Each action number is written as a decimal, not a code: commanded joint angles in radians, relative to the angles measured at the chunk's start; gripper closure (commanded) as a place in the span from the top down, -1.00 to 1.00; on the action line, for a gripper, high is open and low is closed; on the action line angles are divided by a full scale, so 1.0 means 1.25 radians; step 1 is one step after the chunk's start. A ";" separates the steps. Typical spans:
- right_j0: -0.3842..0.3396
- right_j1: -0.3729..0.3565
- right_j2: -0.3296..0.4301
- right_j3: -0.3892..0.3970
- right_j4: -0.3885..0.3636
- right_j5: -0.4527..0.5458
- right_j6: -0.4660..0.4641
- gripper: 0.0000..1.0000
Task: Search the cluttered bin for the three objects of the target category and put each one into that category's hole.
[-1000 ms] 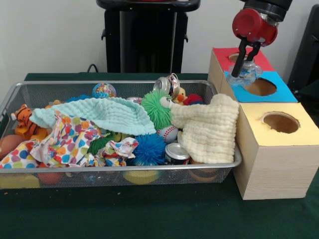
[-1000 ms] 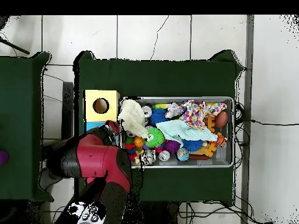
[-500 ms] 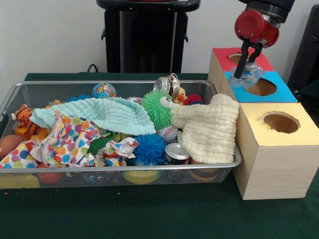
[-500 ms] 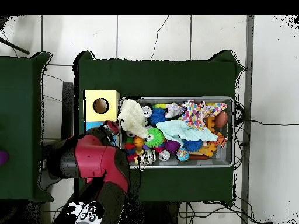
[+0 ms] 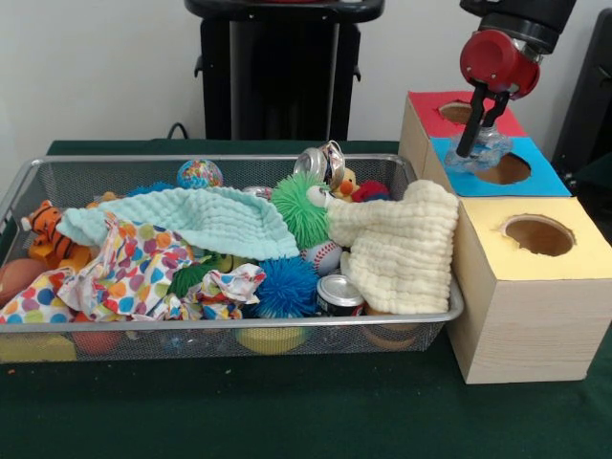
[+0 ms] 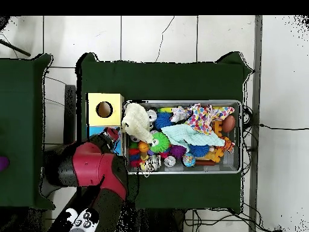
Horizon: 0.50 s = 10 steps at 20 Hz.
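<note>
Jaws above blue box top (image 5: 535,177), green tablecloth (image 5: 287,411)

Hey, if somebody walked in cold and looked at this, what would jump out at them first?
Probably the red-headed gripper holding a clear crumpled plastic item over the blue-topped box, beside its hole. Next, the wire bin heaped with toys, topped by a spiky green ball and a cream cloth hanging over its end.

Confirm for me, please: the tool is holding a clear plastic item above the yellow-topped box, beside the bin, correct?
Not quite. In the front view the tool holds the clear plastic item above the blue-topped box, at its hole's edge, not the yellow-topped box, which sits nearer the camera. It is beside the bin, as you said.
</note>
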 commanded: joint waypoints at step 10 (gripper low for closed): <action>0.018 0.046 0.017 0.032 0.037 -0.020 0.288 -1.00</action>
